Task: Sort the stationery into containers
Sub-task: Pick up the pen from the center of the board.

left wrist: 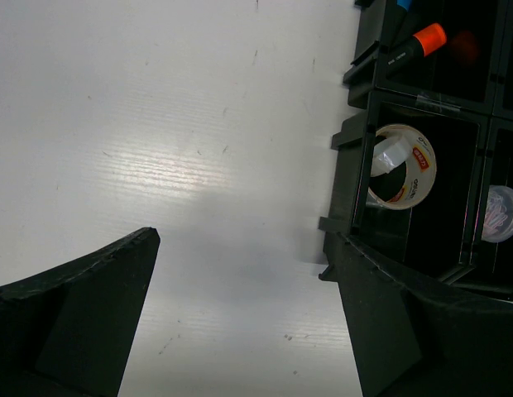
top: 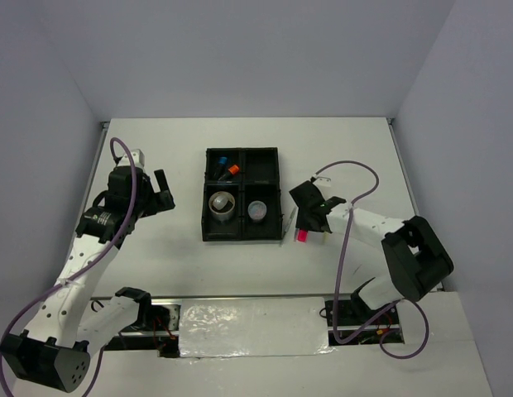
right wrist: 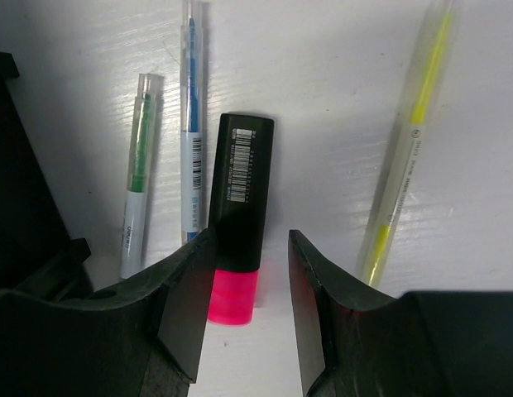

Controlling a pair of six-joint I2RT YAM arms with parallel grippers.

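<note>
The black square plastic tray [top: 240,235] with four boxes sat in the middle of the white table [top: 157,141]. The grey tape ring [left wrist: 401,165] lay in the near left box. The round clear tub [left wrist: 501,213] lay in the near right box. The black stick with the orange cap [left wrist: 414,45] lay in the far left box, next to a stick with a blue cap [top: 222,157].

The left gripper [left wrist: 240,240] was over bare table, just to the left of the tray. Its two black fingers [left wrist: 74,314] were spread as wide as they go, and there was nothing between them.

The right gripper [right wrist: 252,240] was down at the table, just to the right of the tray. Its fingers were about half open, one on each side of the pink highlighter with the black body [right wrist: 240,190]. The highlighter lay flat on the table, and its pink end was between the fingers. One finger [right wrist: 190,306] was right against the highlighter. The other finger had a small gap beside it. I could not tell if the gripper had a real hold on it.

More pens lay on the table near the highlighter. A thin blue pen [right wrist: 190,124] lay just beside it, and a short green pen with a clear cap [right wrist: 136,190] lay next to that, closer to the tray. The thin yellow pen [right wrist: 409,149] lay on the other side, a bit apart.
</note>
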